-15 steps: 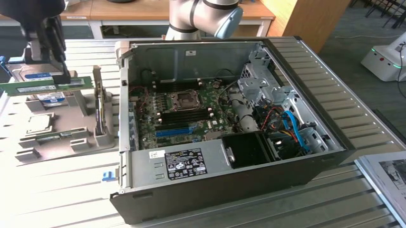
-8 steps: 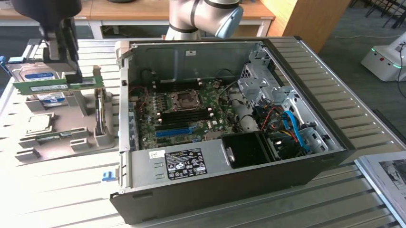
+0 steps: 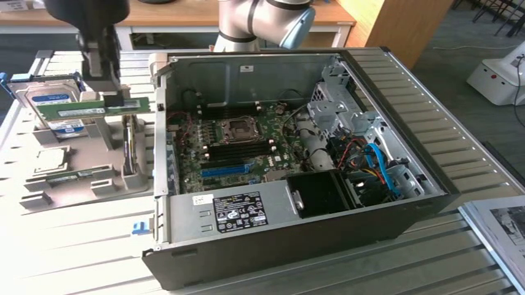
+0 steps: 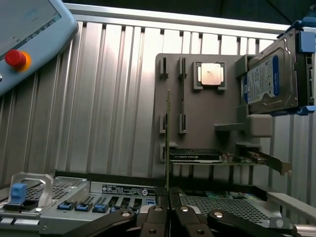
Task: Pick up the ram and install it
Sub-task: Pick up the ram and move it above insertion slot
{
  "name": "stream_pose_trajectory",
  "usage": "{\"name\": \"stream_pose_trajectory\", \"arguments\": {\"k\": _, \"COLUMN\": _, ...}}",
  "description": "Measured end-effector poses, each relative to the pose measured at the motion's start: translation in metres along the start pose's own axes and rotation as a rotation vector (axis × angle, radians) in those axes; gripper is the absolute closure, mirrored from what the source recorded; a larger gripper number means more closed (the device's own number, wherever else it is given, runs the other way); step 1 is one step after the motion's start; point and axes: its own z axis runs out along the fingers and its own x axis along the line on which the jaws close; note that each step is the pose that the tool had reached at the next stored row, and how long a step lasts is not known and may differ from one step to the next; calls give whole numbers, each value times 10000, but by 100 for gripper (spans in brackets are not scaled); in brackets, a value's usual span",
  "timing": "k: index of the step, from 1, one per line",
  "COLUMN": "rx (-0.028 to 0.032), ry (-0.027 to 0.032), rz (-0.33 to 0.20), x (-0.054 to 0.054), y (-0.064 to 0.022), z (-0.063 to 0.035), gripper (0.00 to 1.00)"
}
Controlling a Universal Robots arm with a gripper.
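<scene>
Clamped on the ram (image 3: 82,112) with fingers (image 4: 155,217) almost fully closed, over the grey tray (image 3: 90,157), beside the open computer case (image 3: 246,70).

Ram (image 3: 82,111) green circuit board; table (image 3: 82,258) ribbed bare metal; holder (image 3: 86,169) matt grey plastic.

This is a robotics lab set up for computer assembly. A robot arm (image 3: 262,21) stands at the top of the exterior view, behind an open PC case (image 3: 271,246) on a ribbed metal bench (image 3: 74,258). A grey rack (image 3: 90,175) holds a hard drive (image 3: 45,98) and other parts. A teach pendant (image 4: 29,34) with a red stop button (image 4: 16,58) rests on the bench.
</scene>
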Motion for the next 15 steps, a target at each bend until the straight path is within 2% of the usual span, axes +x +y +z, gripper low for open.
{"name": "stream_pose_trajectory", "arguments": {"k": 15, "rx": -195, "ry": -13, "rz": 2, "x": 29, "y": -443, "z": -37, "gripper": 88}}
